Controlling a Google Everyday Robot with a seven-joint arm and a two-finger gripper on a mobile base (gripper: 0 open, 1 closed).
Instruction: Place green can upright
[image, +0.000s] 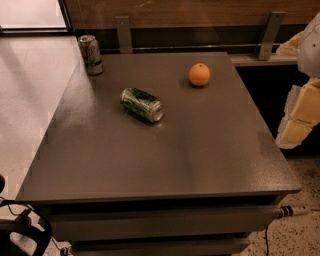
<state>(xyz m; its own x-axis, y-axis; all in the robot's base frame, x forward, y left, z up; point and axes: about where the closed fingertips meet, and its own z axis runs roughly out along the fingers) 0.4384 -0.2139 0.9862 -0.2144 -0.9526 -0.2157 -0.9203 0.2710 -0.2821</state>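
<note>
The gripper (296, 124) was seen at the right edge, off the worktop (175, 160) and well apart from everything on it; its state, spread or pressed together, could not be told. The green can (142, 104) was found lying on its side left of centre, silver end turned near-right. It would best be gripped across its patterned sides, since rolling was likely, then tipped and released flat, away from the orange (199, 74).

Arm (304, 107): pale segments were cut off by the right edge, and the gripper lay inside the frame. Dark looped object (22, 231): it was cropped by the lower-left corner, possibly cabling. Silver can (90, 54): its label print was illegible. Green can (142, 104): its far end was hidden.
</note>
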